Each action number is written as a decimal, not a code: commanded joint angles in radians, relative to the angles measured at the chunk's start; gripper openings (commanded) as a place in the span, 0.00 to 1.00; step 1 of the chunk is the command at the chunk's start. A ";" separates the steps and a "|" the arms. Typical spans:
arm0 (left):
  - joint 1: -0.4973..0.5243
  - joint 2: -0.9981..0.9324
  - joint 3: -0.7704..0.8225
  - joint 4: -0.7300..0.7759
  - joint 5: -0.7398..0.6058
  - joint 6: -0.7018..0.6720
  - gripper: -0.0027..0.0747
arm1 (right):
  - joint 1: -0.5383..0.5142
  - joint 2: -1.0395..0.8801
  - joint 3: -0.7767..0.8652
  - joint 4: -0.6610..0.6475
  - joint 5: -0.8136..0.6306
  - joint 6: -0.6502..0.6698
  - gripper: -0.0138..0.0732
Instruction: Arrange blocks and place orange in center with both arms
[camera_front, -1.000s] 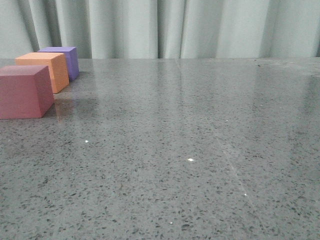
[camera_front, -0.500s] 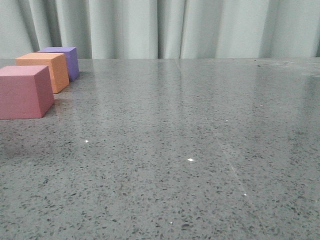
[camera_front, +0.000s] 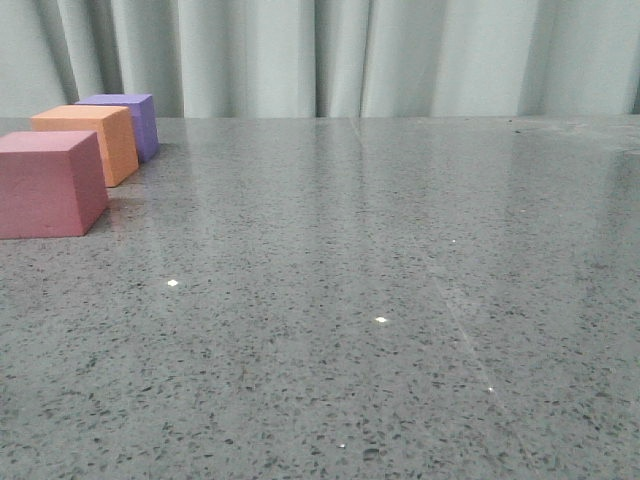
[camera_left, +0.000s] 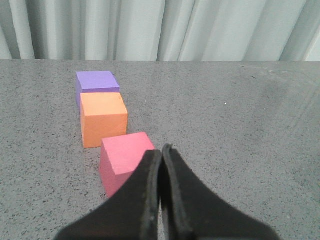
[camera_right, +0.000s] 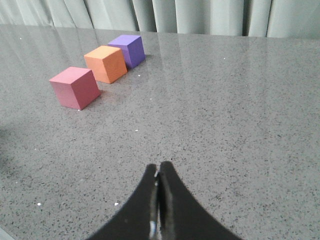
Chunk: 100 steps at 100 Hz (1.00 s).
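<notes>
Orange cube (camera_front: 85, 140) sitting mid-row between pink cube (camera_front: 50, 183) and purple cube (camera_front: 128, 122), far left on table (camera_front: 400, 300). Arrangement apparently complete. Left tool (camera_left: 161, 155) and right tool (camera_right: 158, 172) pinched closed, empty. Next: likely only retreat.

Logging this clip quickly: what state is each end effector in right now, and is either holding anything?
Left end effector: closed, holding nothing, well back from and above the pink block.
Right end effector: closed, holding nothing, over bare table.
</notes>
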 joint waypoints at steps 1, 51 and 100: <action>-0.009 -0.023 -0.008 0.026 -0.093 0.005 0.01 | -0.002 0.005 -0.023 -0.018 -0.090 -0.009 0.02; -0.009 -0.030 0.037 0.033 -0.084 0.005 0.01 | -0.002 0.005 -0.023 -0.018 -0.090 -0.009 0.02; 0.052 -0.053 0.069 0.021 -0.151 0.049 0.01 | -0.002 0.005 -0.023 -0.018 -0.090 -0.009 0.02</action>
